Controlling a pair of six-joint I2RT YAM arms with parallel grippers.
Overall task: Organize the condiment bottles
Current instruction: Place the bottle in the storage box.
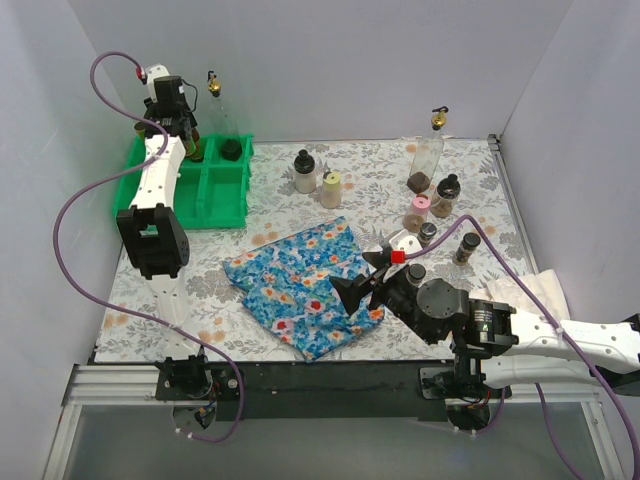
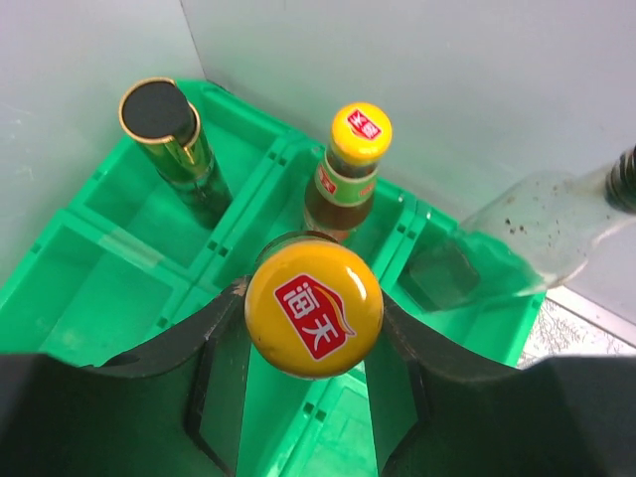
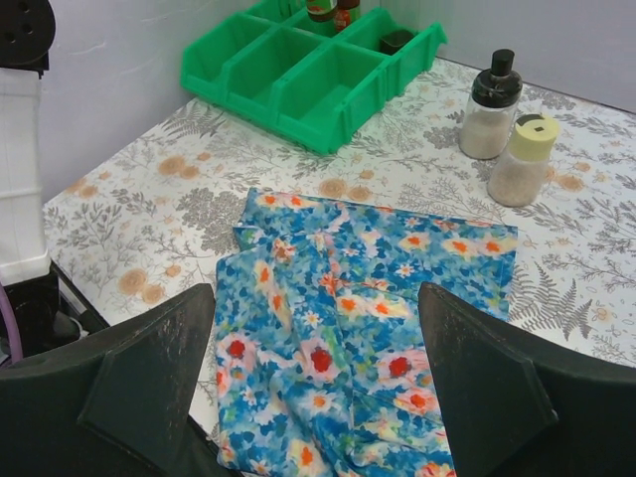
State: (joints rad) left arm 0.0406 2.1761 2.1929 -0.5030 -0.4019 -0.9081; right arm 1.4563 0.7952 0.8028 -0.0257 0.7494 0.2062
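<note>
- Yellow-capped sauce bottle (image 2: 313,308), round cap w/ red logo, is sitting closest to the L wrist lens, filling the gap btwn the fingers of the L gripper (image 2: 313,333).
- L gripper: one black finger is pressing in on each side just under the cap, opening approx neck-width. Judged to be gripping the bottle. Actual contact is hiding under the cap.
- Key relation: the bottle's long axis is running at a tilt, down away from the wrist into a compt of the green plastic compartment tray (image 2: 119,268). Its base is hiding, so cannot tell if it is resting on the compt floor. Next move is judged a lower while tilting the bottle upright, then release.
- Neighbours: a twin yellow-capped, red-labelled brown bottle (image 2: 348,169) is standing upright in the compt just beyond. A dark bottle w/ gold collar and black top (image 2: 169,124) is standing rear-left. A tall clear glass bottle (image 2: 527,234) is occupying the tray's right end. Risk: the twin is standing near, so a sideways drift could knock it.
- R gripper (image 3: 316,298): fingers are spreading wide, holding nothing, hovering over the crumpled blue floral cloth (image 3: 368,248).
- Outstanding items: a white black-capped shaker (image 3: 489,104) and a cream shaker (image 3: 525,159) are standing side by side on the floral-print tabletop (image 1: 370,205), beyond the cloth, ahead-right of the R gripper. Further right, a tall clear gold-topped bottle (image 1: 427,155), a pink-lidded jar (image 1: 417,212) and dark black-capped jars (image 1: 446,195) are clustering.
- R arm is lying nearer all of these. L arm is working well apart, at the tray.
</note>
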